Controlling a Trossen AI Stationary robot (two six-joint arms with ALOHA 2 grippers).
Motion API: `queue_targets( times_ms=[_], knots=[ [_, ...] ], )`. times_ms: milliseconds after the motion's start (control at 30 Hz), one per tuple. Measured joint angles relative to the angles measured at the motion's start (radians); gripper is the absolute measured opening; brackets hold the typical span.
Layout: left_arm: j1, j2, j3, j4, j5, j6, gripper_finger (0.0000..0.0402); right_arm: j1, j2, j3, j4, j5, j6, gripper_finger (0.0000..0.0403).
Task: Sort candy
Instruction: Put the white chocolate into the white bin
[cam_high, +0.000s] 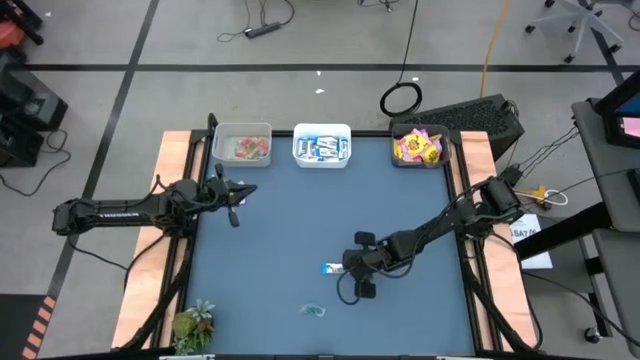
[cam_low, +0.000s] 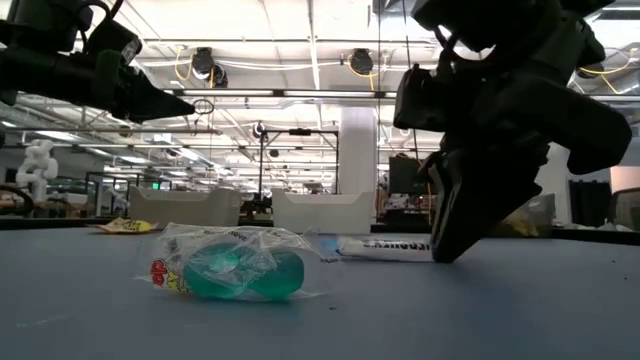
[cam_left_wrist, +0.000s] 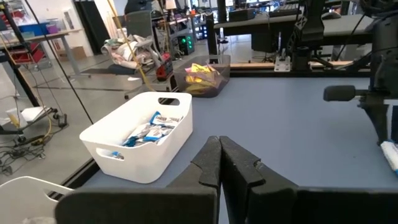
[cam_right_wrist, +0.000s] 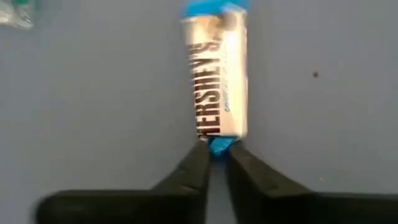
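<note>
The right gripper pinched the near blue end of the blue-and-white bar wrapper, its long axis running straight away from the nearly closed jaws.

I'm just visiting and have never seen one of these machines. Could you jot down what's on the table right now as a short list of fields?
surface: blue table
bins at far edge: left bin with pink pieces; middle bin with blue-and-white bars; right bin with yellow packets
loose candy: blue-and-white bar; clear-greenish sweet
right gripper: pinching the bar's blue end, on the table
left gripper: shut, empty, above the table near the left bin
corner: green plant
</note>
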Motion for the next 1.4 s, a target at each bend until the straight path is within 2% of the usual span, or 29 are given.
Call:
queue_targets(
  times_ms=[100, 267, 467, 700, 1033, 1300, 1400],
  knots=[
    [0.0, 0.0, 0.0, 0.0, 0.0, 0.0, 0.0007, 0.0, 0.001, 0.0, 0.002, 0.004, -0.004, 0.001],
    [0.0, 0.0, 0.0, 0.0, 0.0, 0.0, 0.0007, -0.001, -0.017, -0.002, 0.002, 0.007, -0.004, 0.0011],
    [0.0, 0.0, 0.0, 0.0, 0.0, 0.0, 0.0007, -0.01, -0.086, -0.008, -0.021, 0.092, -0.021, 0.0002],
    [0.0, 0.0, 0.0, 0.001, 0.0, 0.0, 0.0007, -0.085, -0.179, -0.006, -0.016, 0.156, -0.075, 0.0001],
    [0.0, 0.0, 0.0, 0.003, 0.0, 0.0, 0.0007, -0.381, -0.216, 0.071, -0.034, 0.173, -0.268, 0.0],
    [0.0, 0.0, 0.0, 0.003, 0.0, 0.0, 0.0007, -0.675, -0.197, 0.191, -0.043, 0.014, -0.388, 0.0],
    [0.0, 0.0, 0.0, 0.003, 0.0, 0.0, 0.0007, -0.756, -0.148, 0.265, -0.116, -0.006, -0.424, 0.0]
  ],
)
